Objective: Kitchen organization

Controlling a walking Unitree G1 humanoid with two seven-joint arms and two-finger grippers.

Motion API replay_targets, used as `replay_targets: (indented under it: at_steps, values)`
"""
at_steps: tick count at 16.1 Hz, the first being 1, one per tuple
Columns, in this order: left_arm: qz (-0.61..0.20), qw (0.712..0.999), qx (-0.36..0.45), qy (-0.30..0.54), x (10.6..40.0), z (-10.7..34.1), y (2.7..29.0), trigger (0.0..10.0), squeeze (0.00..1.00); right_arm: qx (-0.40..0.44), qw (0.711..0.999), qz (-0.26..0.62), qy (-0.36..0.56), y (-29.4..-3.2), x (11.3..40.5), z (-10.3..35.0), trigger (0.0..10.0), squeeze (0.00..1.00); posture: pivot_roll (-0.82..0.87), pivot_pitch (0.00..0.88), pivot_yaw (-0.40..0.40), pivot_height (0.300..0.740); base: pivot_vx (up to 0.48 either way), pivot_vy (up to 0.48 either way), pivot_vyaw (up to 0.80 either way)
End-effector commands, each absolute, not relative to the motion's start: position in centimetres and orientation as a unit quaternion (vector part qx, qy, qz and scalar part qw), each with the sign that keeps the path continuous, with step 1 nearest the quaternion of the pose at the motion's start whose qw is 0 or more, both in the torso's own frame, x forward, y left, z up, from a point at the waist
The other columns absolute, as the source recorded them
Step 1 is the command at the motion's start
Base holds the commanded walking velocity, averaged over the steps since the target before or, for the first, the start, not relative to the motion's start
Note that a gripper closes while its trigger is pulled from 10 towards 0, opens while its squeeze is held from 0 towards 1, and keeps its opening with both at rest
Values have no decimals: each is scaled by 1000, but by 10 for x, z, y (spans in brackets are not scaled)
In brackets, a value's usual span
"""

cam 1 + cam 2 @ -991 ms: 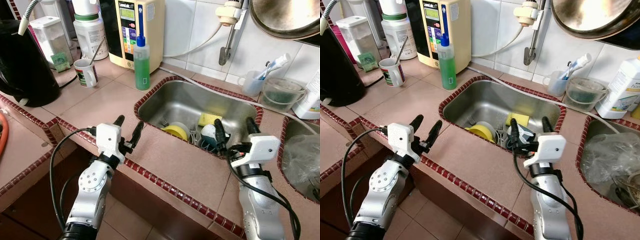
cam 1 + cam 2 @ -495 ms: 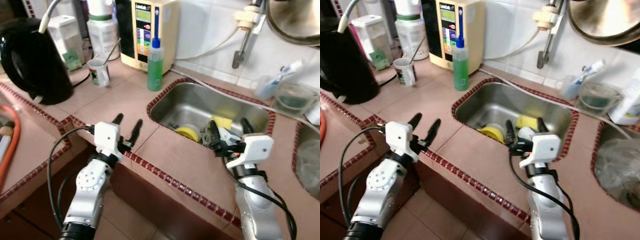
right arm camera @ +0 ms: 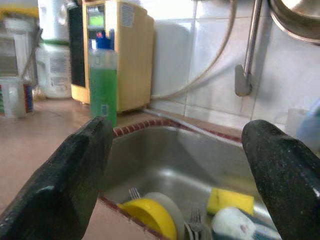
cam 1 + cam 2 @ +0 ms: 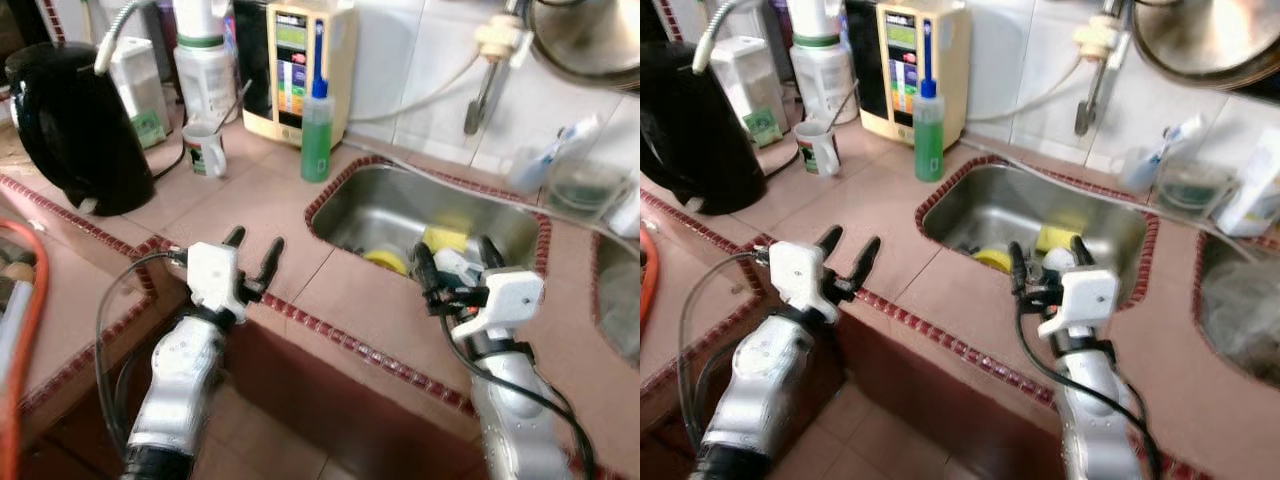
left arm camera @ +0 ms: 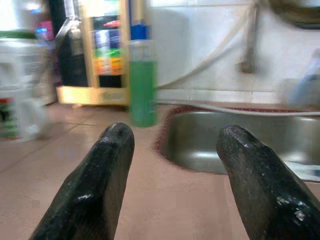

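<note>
A steel sink (image 4: 372,203) is set into the pink tiled counter, with a yellow dish (image 4: 384,259), a yellow sponge (image 4: 447,238), a fork and white ware lying in it. A green soap bottle (image 4: 318,128) stands at the sink's far left corner. My left gripper (image 4: 255,242) is open and empty at the counter's front edge, left of the sink. My right gripper (image 4: 453,250) is open and empty over the sink's front rim. The left wrist view looks between the open fingers (image 5: 105,175) toward the bottle (image 5: 142,82). Past the right gripper's fingers (image 3: 75,170) sits the yellow dish (image 3: 152,216).
A black kettle (image 4: 70,125), a white mug (image 4: 208,152), a white jug and a cream appliance (image 4: 295,65) line the back left of the counter. A tap (image 4: 487,55) hangs over the sink, with a cup and bowl (image 4: 575,185) to its right. An orange hose (image 4: 25,330) lies far left.
The whole picture has shifted as the camera moved, showing more of the left counter and the floor below. Both grippers stay open and empty, held the same way.
</note>
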State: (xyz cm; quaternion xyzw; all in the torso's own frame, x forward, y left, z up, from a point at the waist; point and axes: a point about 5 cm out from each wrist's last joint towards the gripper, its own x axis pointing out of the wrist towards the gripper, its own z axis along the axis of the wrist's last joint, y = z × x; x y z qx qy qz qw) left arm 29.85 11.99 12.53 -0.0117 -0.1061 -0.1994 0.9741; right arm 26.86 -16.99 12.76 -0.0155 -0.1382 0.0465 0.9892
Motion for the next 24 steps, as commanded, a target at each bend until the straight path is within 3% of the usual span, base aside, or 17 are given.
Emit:
replay_targets:
  at_steps: [1,7,24]
  values:
    - [-199,974,-4,-107,300,128,125,10000,0,-13,988,52,-148,-167,269,133,10000,0,-131,0,-5,740,0,281,0]
    - [-201,974,0,-106,298,128,124,10000,0,-12,989,59,-138,-164,269,130,10000,0,-127,0,-8,740,0,189,0]
    - [-219,971,1,-96,289,122,123,10000,0,-23,990,74,-114,-164,263,122,10000,0,-124,0,-7,740,0,0,-770]
